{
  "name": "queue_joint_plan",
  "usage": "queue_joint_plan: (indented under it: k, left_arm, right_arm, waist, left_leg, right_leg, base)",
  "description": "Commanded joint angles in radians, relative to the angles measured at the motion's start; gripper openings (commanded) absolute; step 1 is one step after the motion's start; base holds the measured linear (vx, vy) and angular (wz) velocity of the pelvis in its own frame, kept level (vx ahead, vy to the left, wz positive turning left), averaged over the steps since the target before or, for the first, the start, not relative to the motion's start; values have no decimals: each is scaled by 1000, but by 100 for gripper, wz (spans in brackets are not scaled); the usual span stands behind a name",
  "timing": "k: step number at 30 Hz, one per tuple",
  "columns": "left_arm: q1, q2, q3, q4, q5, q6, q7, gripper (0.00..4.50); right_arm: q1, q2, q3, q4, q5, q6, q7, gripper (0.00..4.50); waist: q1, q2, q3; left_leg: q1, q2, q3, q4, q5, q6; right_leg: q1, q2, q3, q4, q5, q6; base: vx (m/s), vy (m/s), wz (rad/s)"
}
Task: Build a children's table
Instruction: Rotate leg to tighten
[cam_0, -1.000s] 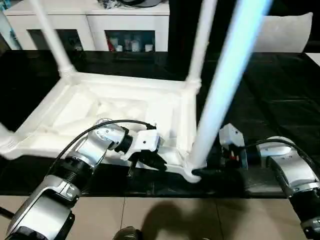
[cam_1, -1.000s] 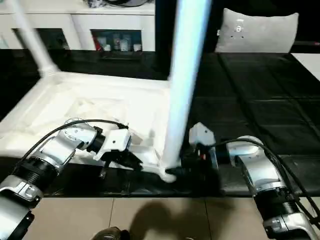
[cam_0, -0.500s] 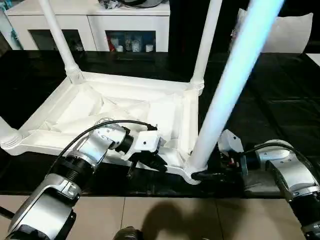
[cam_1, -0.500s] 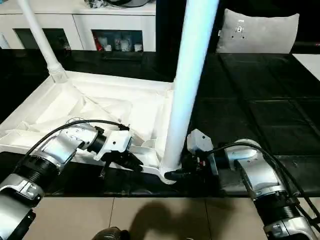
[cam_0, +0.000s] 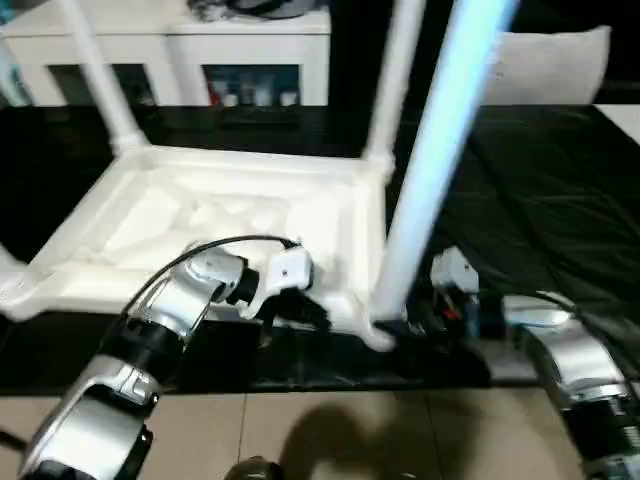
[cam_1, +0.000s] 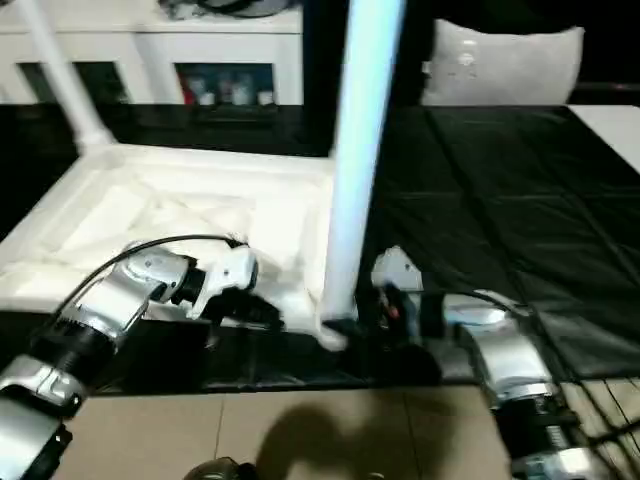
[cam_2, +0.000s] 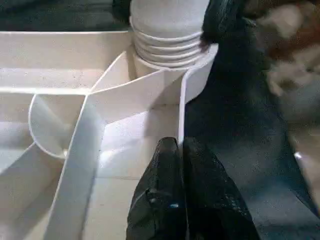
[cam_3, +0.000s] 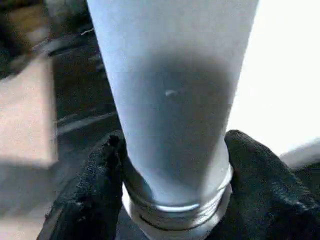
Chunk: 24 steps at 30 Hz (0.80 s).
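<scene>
My right gripper (cam_3: 172, 200) has its two black fingers (cam_3: 85, 195) on either side of the near-right leg (cam_0: 435, 170), right at the threaded collar where that leg meets its corner socket (cam_0: 375, 330). A second ago those fingers stood wider around the same leg; they have since drawn in, and in the right wrist view both pads now lie against the collar, so I judge this a fresh hold for another turn of the leg, though the closing may not be finished.

My left gripper (cam_2: 180, 190) is pressed together, fingertips touching, pinching the thin side wall of the upturned tabletop (cam_0: 215, 215) just beside that same socket. It has not let go over the last second, and I read it as the brace that keeps the top from twisting while the leg is turned.

Out from the socket, the tabletop lies ribbed side up on the black mat (cam_0: 540, 190). Two more legs (cam_0: 95, 70) stand in the far corners, and the foot of a fourth shows at the corner toward my left. Beyond the far edge stands a white cabinet (cam_0: 250, 50).

With all four legs standing, what remains is probably seating this last one firmly.
</scene>
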Motion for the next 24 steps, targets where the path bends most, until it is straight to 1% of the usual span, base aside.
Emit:
queue_joint_plan:
  k: [1, 2, 3, 4, 5, 6, 7, 8, 9, 10, 11, 12, 13, 15, 16, 17, 18, 19, 21, 22, 23, 24]
  left_arm:
    - [0, -79, 7, -84, -67, 31, 51, 0]
    - [6, -96, 12, -103, -67, 54, 80, 0]
    - [14, -140, 20, -132, -60, 103, 151, 0]
    - [18, -157, 24, -144, -56, 123, 179, 0]
    - [16, -189, 32, -149, -44, 153, 236, 0]
    - [12, -209, 38, -148, -36, 171, 274, 0]
    - [3, -244, 51, -140, -23, 194, 341, 0]
    - [3, -244, 51, -140, -23, 194, 341, 0]
    - [-4, -274, 61, -138, -8, 217, 400, 0]
    - [-4, -274, 61, -138, -8, 217, 400, 0]
    - [-13, -309, 73, -132, 2, 233, 463, 0]
    - [-20, -336, 63, -128, 32, 228, 520, 0]
    - [-21, -339, 61, -129, 36, 227, 527, 0]
    - [-14, -338, 41, -141, 51, 225, 528, 0]
    - [-6, -329, 30, -156, 59, 231, 519, 0]
    - [-4, -327, 28, -158, 61, 232, 517, 0]
    - [1, -317, 21, -165, 66, 234, 507, 0]
    - [7, -304, 12, -173, 75, 241, 498, 0]
    - [9, -295, 7, -174, 78, 240, 490, 0]
    - [11, -292, 5, -175, 80, 242, 490, 0]
    - [15, -284, 2, -175, 81, 237, 482, 0]
    - [17, -279, 0, -175, 81, 233, 477, 0]
  right_arm:
    - [-21, 60, 28, 11, 9, 20, -69, 267]
    - [-27, 84, 17, 28, -1, 24, -117, 267]
    - [-44, 132, -5, 67, -22, 26, -221, 267]
    - [-50, 151, -15, 80, -30, 28, -261, 266]
    - [-62, 177, -30, 101, -42, 30, -325, 266]
    - [-71, 192, -41, 115, -49, 32, -364, 266]
    - [-86, 216, -65, 133, -53, 39, -436, 266]
    - [-86, 216, -65, 133, -53, 39, -436, 266]
    - [-99, 237, -86, 146, -59, 50, -500, 266]
    - [-99, 237, -86, 146, -59, 50, -500, 266]
    - [-111, 254, -105, 162, -68, 50, -563, 266]
    - [-119, 268, -114, 176, -83, 19, -610, 266]
    - [-120, 269, -114, 178, -86, 14, -615, 266]
    - [-112, 274, -121, 169, -78, -11, -604, 266]
    - [-105, 273, -129, 158, -77, -16, -596, 322]
    - [-104, 272, -131, 156, -77, -18, -593, 336]
    - [-98, 264, -133, 149, -77, -21, -584, 339]
    - [-90, 249, -133, 143, -79, -26, -566, 347]
    - [-84, 235, -132, 134, -71, -28, -537, 371]
    - [-81, 228, -131, 128, -65, -29, -523, 371]
    - [-76, 212, -136, 118, -55, -30, -500, 379]
    - [-73, 201, -139, 111, -49, -31, -486, 393]
  waist:
    - [-3, -16, -64]
    - [-9, -17, -65]
    - [-19, -15, -66]
    - [-28, -18, -69]
    - [-31, -18, -69]
    - [-38, -18, -69]
    - [-38, -19, -70]
    - [-41, -19, -73]
    - [-41, -19, -75]
    - [-38, -20, -76]
    - [-37, -19, -76]
    - [-34, -14, -77]
    - [-35, -15, -77]
    - [-31, -9, -78]
    - [-31, -10, -78]
    - [-30, -9, -80]
    - [-30, -9, -81]
    - [-30, -5, -80]
    - [-28, -8, -79]
    - [-27, -8, -79]
    - [-23, -5, -79]
    - [-21, -7, -78]
  left_leg:
    - [31, 59, -38, -84, -308, -7]
    - [29, 57, -37, -82, -305, -4]
    - [27, 58, -35, -83, -291, -6]
    - [25, 54, -36, -80, -277, -2]
    - [23, 52, -36, -79, -269, 3]
    - [24, 51, -32, -76, -254, 11]
    - [24, 49, -32, -73, -249, 17]
    - [21, 49, -30, -71, -218, 30]
    - [21, 49, -29, -68, -185, 47]
    - [20, 46, -28, -66, -166, 64]
    - [20, 46, -28, -65, -155, 68]
    - [22, 47, -28, -64, -146, 76]
    - [22, 49, -28, -65, -144, 78]
    - [23, 50, -29, -65, -141, 84]
    - [22, 51, -29, -66, -143, 88]
    - [23, 52, -29, -65, -141, 89]
    - [22, 52, -30, -65, -132, 95]
    - [22, 52, -30, -65, -130, 97]
    - [23, 53, -28, -64, -135, 102]
    - [23, 53, -28, -64, -136, 102]
    - [24, 54, -29, -64, -137, 102]
    - [24, 53, -28, -63, -141, 103]
  right_leg:
    - [30, -65, 34, -92, -347, -191]
    - [31, -64, 34, -93, -329, -190]
    - [30, -62, 35, -88, -286, -205]
    - [33, -63, 33, -89, -268, -212]
    - [34, -62, 32, -90, -265, -211]
    - [32, -59, 33, -91, -243, -217]
    - [33, -59, 33, -92, -238, -219]
    - [37, -58, 34, -89, -202, -222]
    - [39, -57, 33, -87, -153, -228]
    - [41, -56, 31, -87, -133, -230]
    - [42, -56, 32, -85, -120, -231]
    - [40, -56, 31, -85, -107, -234]
    - [40, -55, 31, -85, -102, -234]
    - [42, -54, 29, -84, -84, -234]
    - [43, -54, 29, -84, -71, -235]
    - [44, -54, 29, -82, -62, -237]
    - [44, -53, 28, -79, -40, -242]
    - [44, -53, 28, -78, -30, -244]
    - [44, -54, 28, -79, -23, -252]
    - [45, -55, 28, -79, -23, -252]
    - [46, -56, 29, -78, -24, -250]
    - [46, -55, 29, -80, -27, -249]
  base:
    - [0, 0, 0]
    - [0, 0, 0]
    - [0, 0, 0]
    - [0, 0, 0]
    - [0, 0, 0]
    - [0, 0, 0]
    - [0, 0, 0]
    - [0, 0, 0]
    - [0, 0, 0]
    - [0, 0, 0]
    - [0, 0, 0]
    - [0, 0, 0]
    - [0, 0, 0]
    - [0, 0, 0]
    - [0, 0, 0]
    - [0, 0, 0]
    - [0, 0, 0]
    - [0, 0, 0]
    - [0, 0, 0]
    - [0, 0, 0]
    - [0, 0, 0]
    - [0, 0, 0]
